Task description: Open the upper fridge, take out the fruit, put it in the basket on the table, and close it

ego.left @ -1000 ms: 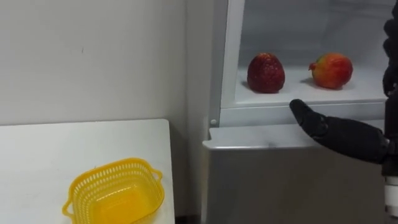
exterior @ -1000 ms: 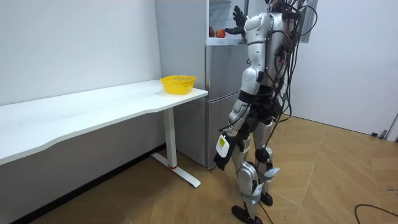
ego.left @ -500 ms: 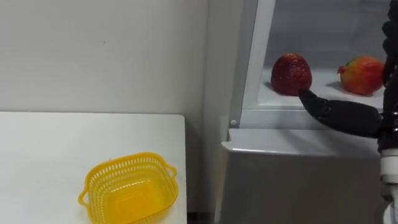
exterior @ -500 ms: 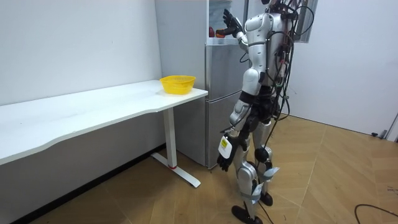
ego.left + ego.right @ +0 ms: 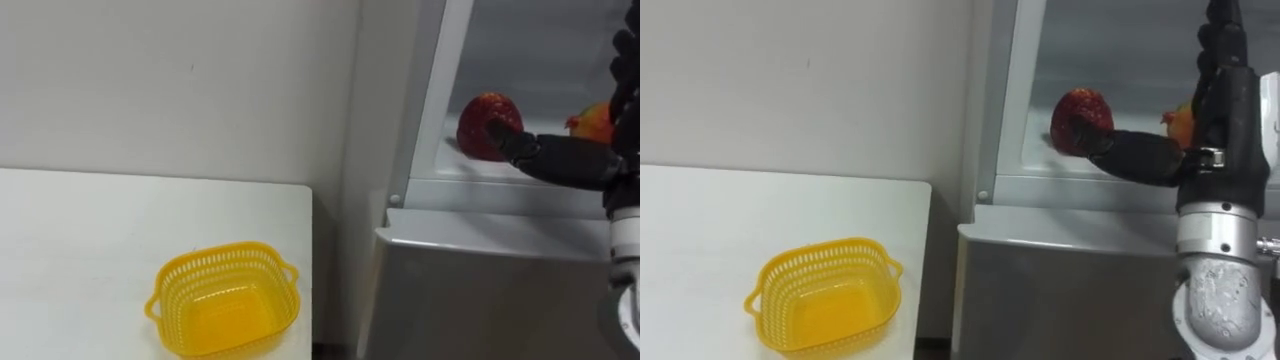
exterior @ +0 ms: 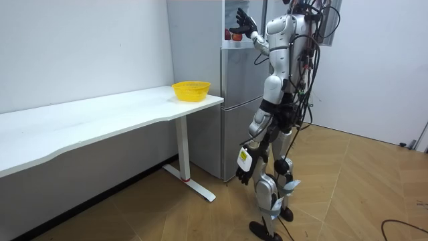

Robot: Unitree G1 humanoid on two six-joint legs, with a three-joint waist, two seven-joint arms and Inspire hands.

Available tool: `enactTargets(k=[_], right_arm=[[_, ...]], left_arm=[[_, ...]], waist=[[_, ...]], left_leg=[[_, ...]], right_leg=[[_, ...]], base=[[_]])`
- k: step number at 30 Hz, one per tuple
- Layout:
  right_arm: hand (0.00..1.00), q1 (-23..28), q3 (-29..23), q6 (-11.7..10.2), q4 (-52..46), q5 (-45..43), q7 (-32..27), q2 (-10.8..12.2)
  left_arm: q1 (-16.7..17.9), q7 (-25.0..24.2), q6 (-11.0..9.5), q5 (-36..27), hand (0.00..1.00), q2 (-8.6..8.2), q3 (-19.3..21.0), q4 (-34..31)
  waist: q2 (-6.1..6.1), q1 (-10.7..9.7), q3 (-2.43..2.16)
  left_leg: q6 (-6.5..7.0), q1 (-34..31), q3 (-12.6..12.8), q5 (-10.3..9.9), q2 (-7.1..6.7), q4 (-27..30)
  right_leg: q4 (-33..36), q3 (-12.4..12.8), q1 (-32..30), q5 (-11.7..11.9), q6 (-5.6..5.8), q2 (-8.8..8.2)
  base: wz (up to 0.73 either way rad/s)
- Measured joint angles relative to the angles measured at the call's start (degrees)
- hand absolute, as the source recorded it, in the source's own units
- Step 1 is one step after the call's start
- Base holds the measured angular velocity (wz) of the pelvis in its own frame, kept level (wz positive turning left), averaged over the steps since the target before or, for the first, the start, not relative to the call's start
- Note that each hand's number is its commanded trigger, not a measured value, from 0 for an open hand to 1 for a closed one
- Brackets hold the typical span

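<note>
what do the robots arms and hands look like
The right hand is matte black with thick, rounded fingers, on a silver-grey tubular forearm with a rough-textured lower section. In the room view the left hand is black too, with a white tag just above it. The arms are glossy silver with dark joints, and dark cables bundle behind the shoulders.

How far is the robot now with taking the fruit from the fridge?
Done: the upper fridge stands open. In hand: the open right hand reaches to the red fruit, not yet gripping it. Still to do: grasp it, lift it out, perhaps into the yellow basket.
</note>
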Motion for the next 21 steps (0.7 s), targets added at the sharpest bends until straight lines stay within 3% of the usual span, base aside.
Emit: enactTargets(k=[8,16,21], right_arm=[[0.0,-2.4,0.1,1.9,8.0,0.0,3.1,-0.8],[0.0,-2.5,0.1,4.1,9.3,2.4,7.0,-3.9],[0.0,-2.5,0.1,5.4,9.3,3.5,8.7,-4.0]], left_arm=[[0.0,-2.4,0.9,0.7,0.0,0.55,0.5,-0.7],[-0.1,-2.2,2.1,0.7,0.0,1.07,0.7,-1.1],[-0.5,-2.1,2.8,0.7,0.0,1.49,0.7,-1.3]], waist=[[-0.15,1.0,0.14],[-0.54,1.0,0.02],[-0.6,0.8,-0.05]], left_leg=[[0.01,-0.1,0.0,0.0,-0.26,0.4],[0.1,-0.5,-0.5,0.1,-0.53,0.6],[0.1,-0.5,-0.5,0.1,-0.45,0.6]], right_leg=[[0.0,0.0,0.3,0.0,0.0,-0.1],[-0.1,-0.6,0.0,0.0,0.04,-0.26],[-0.1,-0.8,0.0,0.0,0.04,-0.29]], base=[[0.01],[0.02],[0.0]])
